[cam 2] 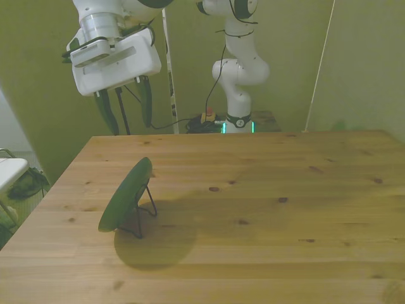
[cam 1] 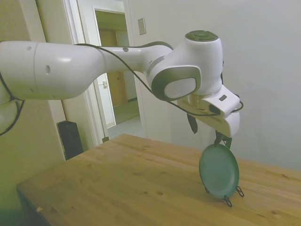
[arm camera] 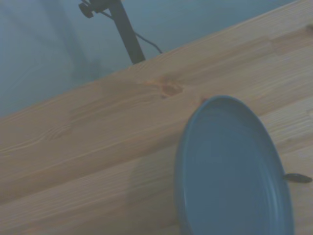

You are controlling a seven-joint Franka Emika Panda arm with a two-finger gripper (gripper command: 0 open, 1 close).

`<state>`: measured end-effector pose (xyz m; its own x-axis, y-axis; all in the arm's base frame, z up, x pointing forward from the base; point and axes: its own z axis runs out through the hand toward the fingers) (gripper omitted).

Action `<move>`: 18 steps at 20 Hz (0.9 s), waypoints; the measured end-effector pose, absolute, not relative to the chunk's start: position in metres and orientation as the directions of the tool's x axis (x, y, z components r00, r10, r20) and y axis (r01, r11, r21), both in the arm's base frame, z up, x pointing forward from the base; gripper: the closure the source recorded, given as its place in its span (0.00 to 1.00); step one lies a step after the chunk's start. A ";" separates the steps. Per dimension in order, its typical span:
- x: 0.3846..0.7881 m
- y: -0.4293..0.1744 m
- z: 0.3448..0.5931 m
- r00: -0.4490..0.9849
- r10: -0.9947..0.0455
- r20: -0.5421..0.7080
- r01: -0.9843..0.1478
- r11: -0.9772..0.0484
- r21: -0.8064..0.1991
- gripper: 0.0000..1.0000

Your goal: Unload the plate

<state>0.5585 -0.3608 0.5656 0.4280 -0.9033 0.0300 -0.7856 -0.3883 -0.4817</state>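
The dark teal plate (cam 1: 218, 170) stands tilted on edge in a thin black wire stand (cam 1: 228, 201), on the wooden table (cam 1: 122, 183). In the front view the plate (cam 2: 125, 196) leans on the stand (cam 2: 148, 209) toward the front view's right. My gripper (cam 2: 125, 109) hangs open above the plate with nothing between its fingers. In the side view the gripper (cam 1: 223, 140) is just over the plate's top rim, and I cannot tell whether it touches. The wrist view shows the plate (arm camera: 234, 166) from close by, with a tip of the stand (arm camera: 297, 178) at its rim.
The table's left edge (cam 2: 47, 190) runs near the plate in the front view. A white object (cam 2: 9, 171) sits beyond that edge. A dark box (cam 1: 70, 139) stands on the floor by a doorway in the side view.
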 end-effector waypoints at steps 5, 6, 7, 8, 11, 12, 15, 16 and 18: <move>0.590 -0.364 0.538 0.429 -0.903 0.004 -0.803 -0.383 -0.457 0.00; 0.596 -0.361 0.532 0.430 -0.903 -0.004 -0.805 -0.382 -0.454 0.00; 0.602 -0.358 0.527 0.431 -0.902 -0.010 -0.806 -0.380 -0.453 0.00; 0.607 -0.354 0.523 0.434 -0.901 -0.016 -0.806 -0.381 -0.453 0.00; 0.617 -0.344 0.519 0.449 -0.893 -0.025 -0.800 -0.389 -0.456 0.00; 0.619 -0.341 0.517 0.455 -0.890 -0.031 -0.798 -0.392 -0.458 1.00; 0.621 -0.332 0.515 0.473 -0.878 -0.074 -0.796 -0.389 -0.464 1.00; 0.620 -0.332 0.514 0.476 -0.875 -0.088 -0.797 -0.387 -0.463 1.00; 0.617 -0.335 0.513 0.474 -0.875 -0.099 -0.801 -0.382 -0.461 1.00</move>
<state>0.6170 -0.3346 0.5131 0.4744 -0.8748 -0.0985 -0.8008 -0.3824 -0.4609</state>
